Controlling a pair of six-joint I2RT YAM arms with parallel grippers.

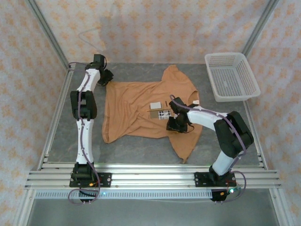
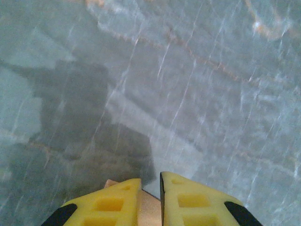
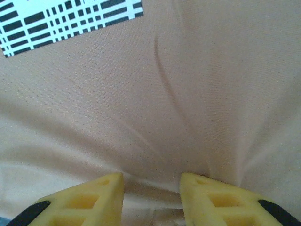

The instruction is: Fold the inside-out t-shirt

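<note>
The inside-out t-shirt (image 1: 134,108) lies spread on the grey table (image 1: 141,147), orange-tan, with a pale patch (image 1: 156,104) and a black-and-white print (image 1: 163,114) near its middle. My left gripper (image 1: 106,78) is at the shirt's far left corner. In the left wrist view its yellow fingers (image 2: 117,200) stand nearly together with a strip of orange cloth (image 2: 148,211) showing in the gap between them. My right gripper (image 1: 175,123) rests on the shirt just below the print. In the right wrist view a raised fold of cloth (image 3: 151,186) sits between its fingertips (image 3: 106,188), creases fan out from it, and the print (image 3: 61,21) lies ahead.
A white plastic basket (image 1: 233,75) stands at the back right corner. Aluminium rails (image 1: 150,178) run along the near edge and posts (image 1: 47,33) rise at the back corners. Bare table (image 2: 197,84) stretches beyond the left gripper.
</note>
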